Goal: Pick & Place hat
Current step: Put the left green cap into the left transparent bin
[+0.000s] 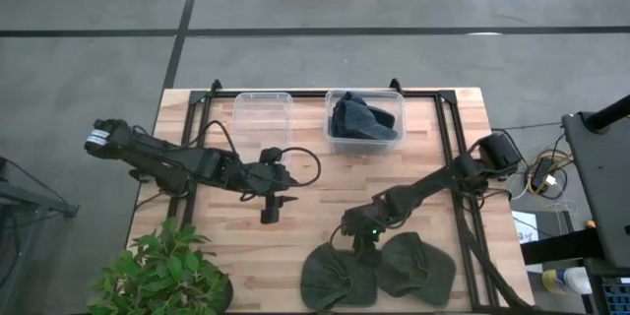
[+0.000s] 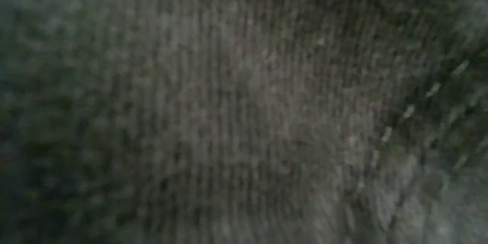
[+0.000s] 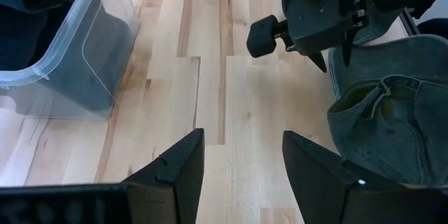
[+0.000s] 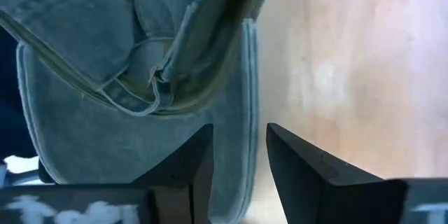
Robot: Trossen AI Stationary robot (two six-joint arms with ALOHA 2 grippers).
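Two dark green fabric hats [image 1: 379, 271] lie on the wooden worktop [image 1: 315, 172]. Right tool [image 1: 356, 246] hovers over them, fingers slightly apart, gripping nothing. Left tool [image 1: 270, 212] waits mid-worktop, open and empty.

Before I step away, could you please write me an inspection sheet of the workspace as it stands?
Surface: wooden table, bare in the middle.
Job's things: two green hats at the near edge; a dark hat in the right-hand bin; the clear bin beside it holds nothing.
Clutter: potted plant at the near left corner.
Grippers: left gripper open over bare wood; right gripper open, low at a green hat's edge.
Cables: black cable looping off the left arm.
Surroundings: grey floor; low view blocked by fabric.
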